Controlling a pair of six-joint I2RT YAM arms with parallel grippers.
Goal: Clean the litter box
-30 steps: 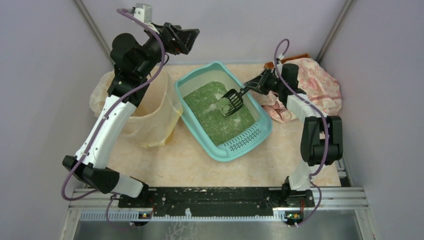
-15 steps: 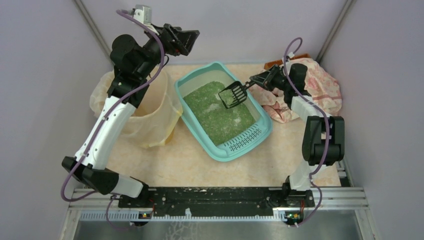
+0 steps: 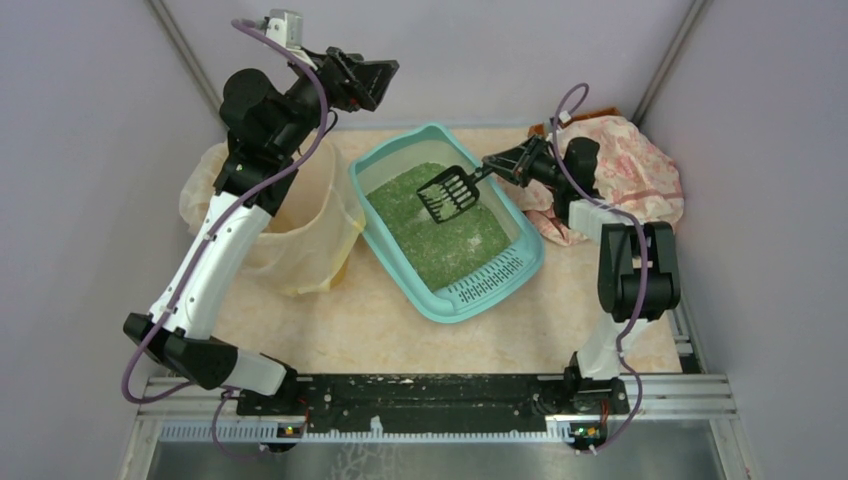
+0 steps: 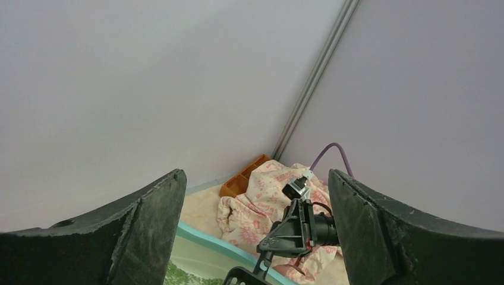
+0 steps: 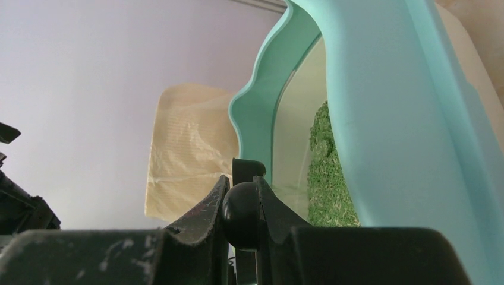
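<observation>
The teal litter box (image 3: 362,205) lies slantwise mid-table, with green granules (image 3: 450,235) inside and its slotted grate (image 3: 490,275) at the near-right end. My right gripper (image 3: 497,165) is shut on the handle of a black slotted scoop (image 3: 447,195), which hangs tilted just above the granules at the box's far side. The right wrist view shows the jaws clamped on the round black handle (image 5: 241,214) beside the teal rim (image 5: 380,119). I cannot tell if the scoop carries anything. My left gripper (image 3: 375,75) is raised high at the back left, open and empty (image 4: 255,231).
A beige bag-lined bin (image 3: 290,220) stands left of the box, under my left arm. A floral cloth (image 3: 640,175) is heaped at the back right over an orange box (image 4: 241,181). Grey walls close in on three sides.
My right gripper has turned the scoop almost in place, tilting it. The left arm has not moved.
</observation>
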